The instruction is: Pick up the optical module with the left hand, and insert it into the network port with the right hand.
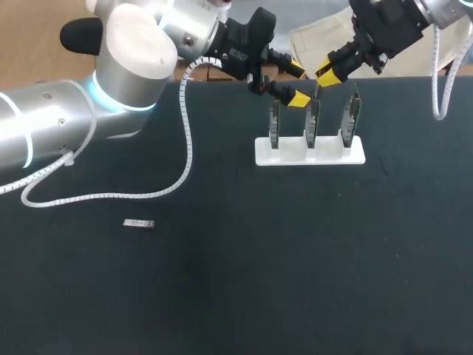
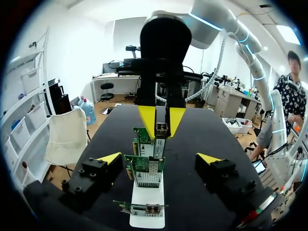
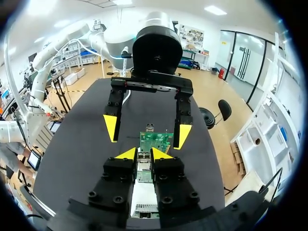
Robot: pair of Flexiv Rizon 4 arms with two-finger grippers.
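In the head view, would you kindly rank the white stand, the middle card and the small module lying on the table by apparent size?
1. Stand: largest.
2. Middle card, seen edge-on.
3. Module: clearly smallest.

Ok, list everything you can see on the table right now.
table: one, black.
holder: one, white, far middle of the table.
circuit boards: three, green, upright in the holder.
optical module: one, silver, flat on the table, near left.
small metal part: one, held over the middle board.
left gripper: one, yellow-tipped, open, at the boards' tops.
right gripper: one, yellow-tipped, shut on the small metal part.
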